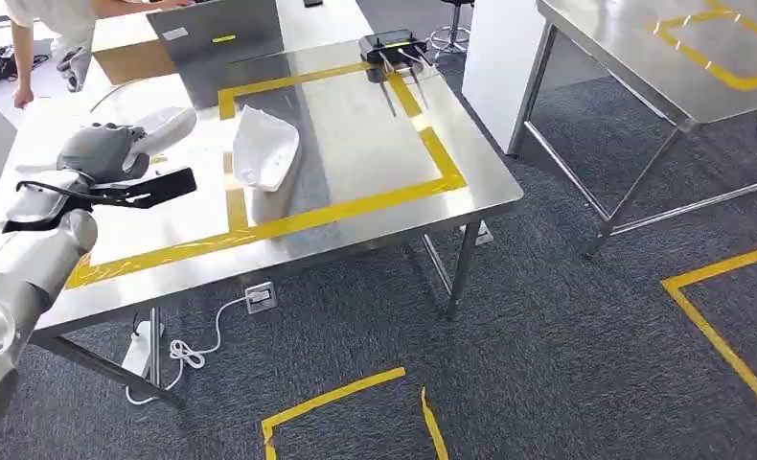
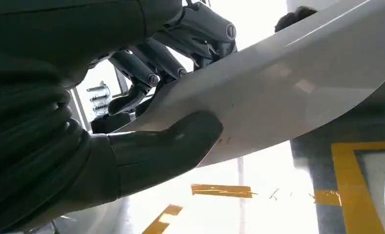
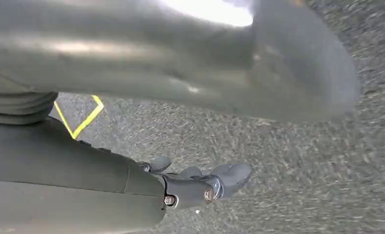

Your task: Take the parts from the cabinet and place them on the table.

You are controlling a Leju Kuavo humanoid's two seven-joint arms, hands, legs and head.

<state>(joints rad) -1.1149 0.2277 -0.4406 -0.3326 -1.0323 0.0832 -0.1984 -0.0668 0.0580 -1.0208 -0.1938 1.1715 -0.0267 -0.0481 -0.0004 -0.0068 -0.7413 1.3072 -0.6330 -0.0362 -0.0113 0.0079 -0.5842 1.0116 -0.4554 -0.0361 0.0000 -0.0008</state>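
Note:
My left hand [image 1: 106,153] hangs over the left part of the steel table [image 1: 355,144] and grips a white curved shell part [image 1: 169,125]. In the left wrist view the thumb presses under the white part [image 2: 288,87] and the fingers [image 2: 181,48] wrap over its upper side. A second white shell part [image 1: 264,153] stands on the table inside the yellow tape rectangle, just right of the held one. My right hand [image 3: 200,183] hangs over the grey carpet with its fingers apart and nothing in it.
A black device [image 1: 391,45] with antennas lies at the table's far edge, a grey case [image 1: 217,34] and a cardboard box [image 1: 126,57] beyond it. A person [image 1: 49,29] stands at the far left. Another steel table [image 1: 662,57] is at right. A power strip [image 1: 260,297] lies underneath.

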